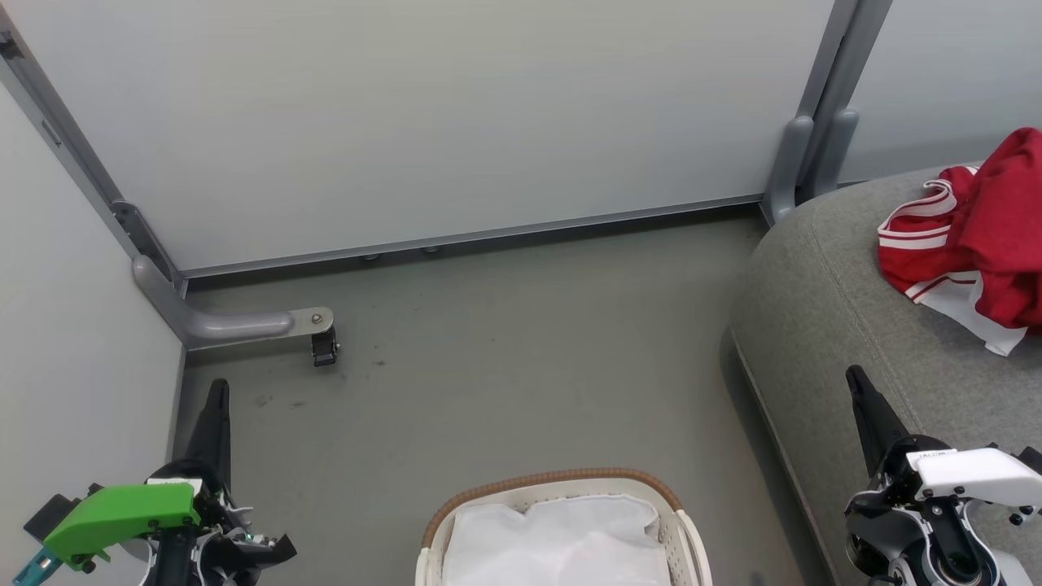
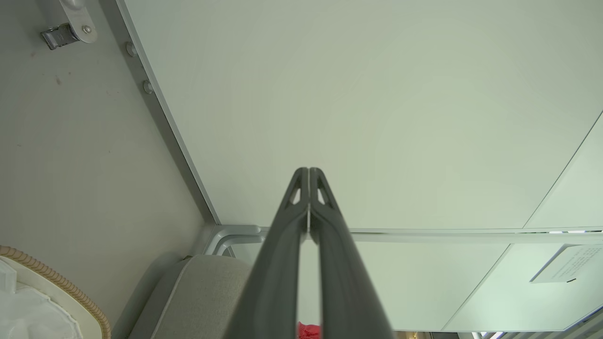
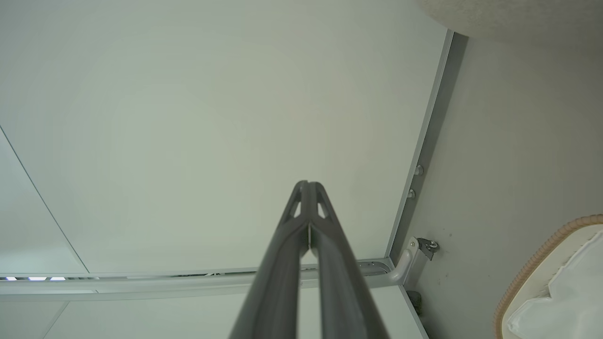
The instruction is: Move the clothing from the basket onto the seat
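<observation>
Clothing (image 1: pixel 989 236), red with white stripes, is seen heaped on the seat (image 1: pixel 822 309) at the right. The basket (image 1: pixel 553 482) is set on the floor (image 1: pixel 505 350) near the seat, with white fabric (image 1: pixel 562 541) inside. The left claw (image 1: pixel 218 389) and right claw (image 1: pixel 855 376) are both held closed and empty, either side of the basket.

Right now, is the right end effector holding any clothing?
No, the right end effector is shut on nothing, and the red clothing lies apart on the grey sofa.
</observation>
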